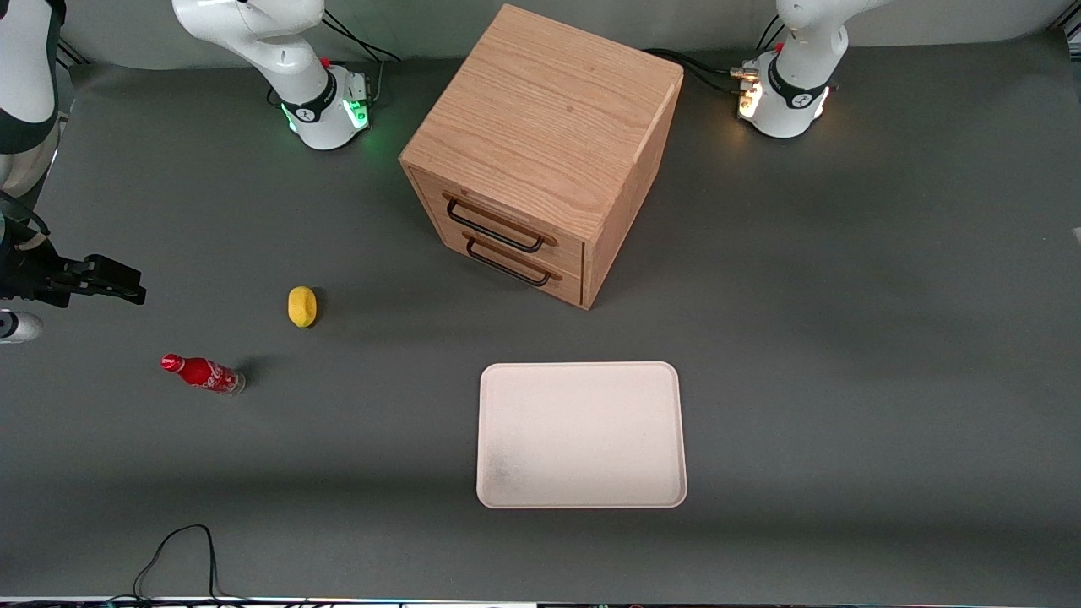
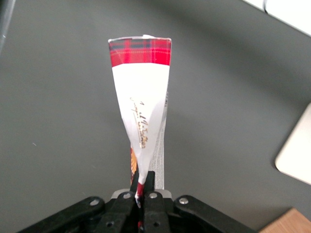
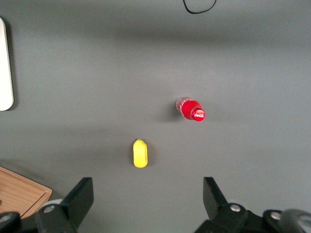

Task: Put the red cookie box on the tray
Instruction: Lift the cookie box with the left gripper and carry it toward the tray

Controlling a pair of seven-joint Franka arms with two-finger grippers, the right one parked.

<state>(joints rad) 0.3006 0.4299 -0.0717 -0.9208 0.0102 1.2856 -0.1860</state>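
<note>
Red cookie box (image 2: 141,97): slim carton with a red tartan band at its outer end and a grey-white panel with script lettering. In the left wrist view it is lifted clear of the dark grey surface (image 1: 844,338) and sticks straight out from the hand (image 2: 142,190), which has closed tightly on the box's near end, pinching the cardboard between its black fingers (image 2: 127,204). A corner of the tray and a corner of the wood cabinet show at that view's edge, apart from the box. The box and the hand do not appear in the front view.

Tray (image 1: 581,435): cream-white, rounded corners, low rim. It lies flat on the surface in front of the cabinet's drawer face, nearer to the front camera than the cabinet, and carries nothing.

Wooden cabinet (image 1: 549,127): landmark, mid-surface, turned at an angle, two drawers with dark wire handles (image 1: 494,226), both shut.

Yellow object (image 1: 302,306): small and oval, off the cabinet's drawer corner toward the parked arm's end of the surface.

Small red cola bottle (image 1: 203,373): nearer to the front camera than the yellow object and farther from the cabinet, leaning over as seen from the front camera.

Black cable (image 1: 181,557): loops at the surface edge nearest the front camera, well apart from the cabinet.
</note>
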